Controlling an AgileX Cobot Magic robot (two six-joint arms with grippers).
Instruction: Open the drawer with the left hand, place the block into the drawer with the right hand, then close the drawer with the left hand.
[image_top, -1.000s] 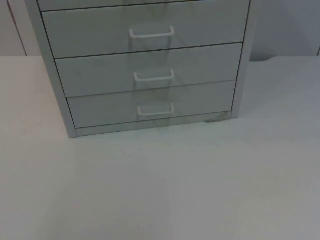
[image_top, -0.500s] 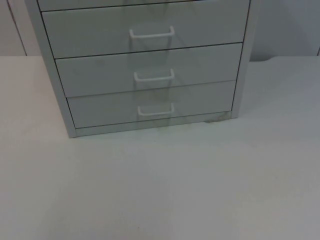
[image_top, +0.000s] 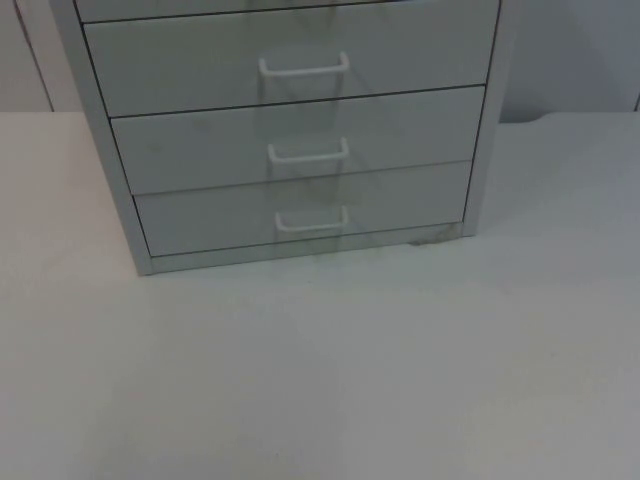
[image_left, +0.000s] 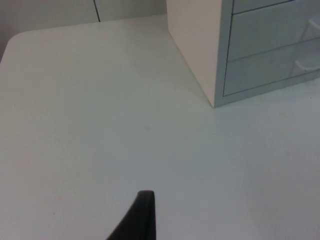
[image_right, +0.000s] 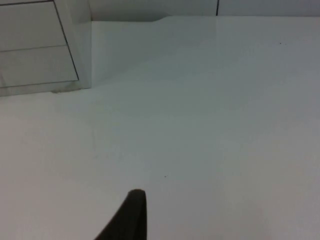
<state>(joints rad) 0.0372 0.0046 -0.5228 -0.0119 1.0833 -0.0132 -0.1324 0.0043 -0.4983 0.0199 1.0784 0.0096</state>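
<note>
The grey drawer cabinet (image_top: 290, 130) fills the top view's upper centre with all drawers flush shut, white table (image_top: 320, 380) spreading below, while the left gripper (image_left: 142, 215) and right gripper (image_right: 131, 212) hover over tabletop, finger spacing impossible to tell.

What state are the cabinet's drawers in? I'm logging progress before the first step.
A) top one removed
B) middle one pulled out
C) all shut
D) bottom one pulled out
C: the drawer fronts all sit flush in the cabinet, none pulled out.
</note>
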